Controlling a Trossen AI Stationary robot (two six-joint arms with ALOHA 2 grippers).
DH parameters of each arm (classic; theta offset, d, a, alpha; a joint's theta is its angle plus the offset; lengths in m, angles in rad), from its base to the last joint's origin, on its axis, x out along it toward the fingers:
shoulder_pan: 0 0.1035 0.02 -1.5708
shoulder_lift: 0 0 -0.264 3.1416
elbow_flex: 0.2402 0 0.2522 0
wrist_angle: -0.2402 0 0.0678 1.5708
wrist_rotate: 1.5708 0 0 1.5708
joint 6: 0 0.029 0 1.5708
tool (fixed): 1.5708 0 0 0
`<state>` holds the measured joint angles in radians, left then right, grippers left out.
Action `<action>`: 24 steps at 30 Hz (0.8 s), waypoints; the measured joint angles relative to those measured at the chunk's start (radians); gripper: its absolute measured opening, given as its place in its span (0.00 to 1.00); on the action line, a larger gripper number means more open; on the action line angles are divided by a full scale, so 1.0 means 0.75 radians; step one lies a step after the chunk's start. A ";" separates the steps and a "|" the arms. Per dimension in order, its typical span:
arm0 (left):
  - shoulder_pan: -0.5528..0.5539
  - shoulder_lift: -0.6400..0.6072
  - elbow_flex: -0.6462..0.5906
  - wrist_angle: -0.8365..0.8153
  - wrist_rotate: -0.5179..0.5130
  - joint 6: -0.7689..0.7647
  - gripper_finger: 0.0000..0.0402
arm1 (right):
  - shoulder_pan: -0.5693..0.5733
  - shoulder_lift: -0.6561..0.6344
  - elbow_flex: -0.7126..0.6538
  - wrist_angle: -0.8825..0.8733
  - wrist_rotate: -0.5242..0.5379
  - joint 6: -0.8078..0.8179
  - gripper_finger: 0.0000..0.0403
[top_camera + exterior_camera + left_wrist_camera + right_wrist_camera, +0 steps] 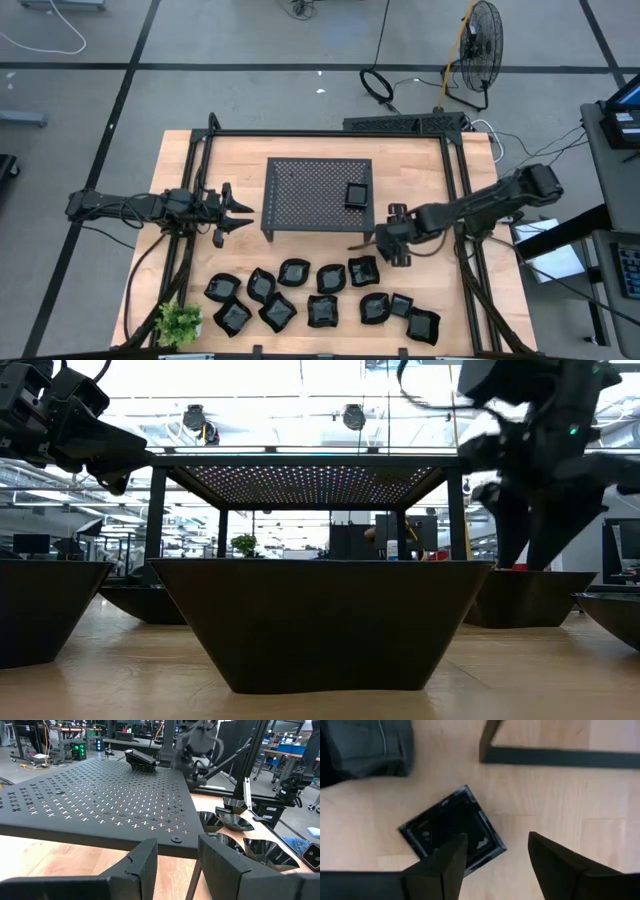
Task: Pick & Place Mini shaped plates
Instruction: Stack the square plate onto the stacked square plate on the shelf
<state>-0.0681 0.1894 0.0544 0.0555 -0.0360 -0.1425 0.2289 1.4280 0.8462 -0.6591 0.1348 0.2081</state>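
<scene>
Glossy black mini shaped plates cluster along the table's near edge; one square plate sits on the rack

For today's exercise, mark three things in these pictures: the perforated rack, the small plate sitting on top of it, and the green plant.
perforated rack (310, 190), high view, bare middle of its top surface.
small plate on the rack (356, 195), high view, centre of the dish.
green plant (180, 322), high view, middle of its leaves.

two matte black jointed arms with looping dark cables, each hand with blunt angular fingers
</scene>
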 joint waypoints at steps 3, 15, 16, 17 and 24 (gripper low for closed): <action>0.000 0.000 0.000 0.000 0.000 0.000 0.36 | -0.027 0.043 0.000 0.030 -0.014 -0.063 0.49; 0.000 0.000 0.000 0.000 0.000 0.000 0.36 | -0.044 0.104 -0.049 0.098 -0.117 -0.133 0.49; 0.000 0.000 0.000 0.001 0.000 0.000 0.36 | -0.043 0.104 -0.061 0.097 -0.118 -0.132 0.49; 0.000 0.000 0.000 0.000 0.000 0.000 0.36 | -0.041 0.104 -0.070 0.097 -0.118 -0.130 0.49; 0.000 0.000 0.000 0.000 0.000 0.000 0.36 | -0.041 0.083 -0.086 0.097 -0.122 -0.129 0.42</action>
<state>-0.0681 0.1894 0.0544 0.0556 -0.0361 -0.1426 0.1982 1.4899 0.7818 -0.5862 0.0430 0.1113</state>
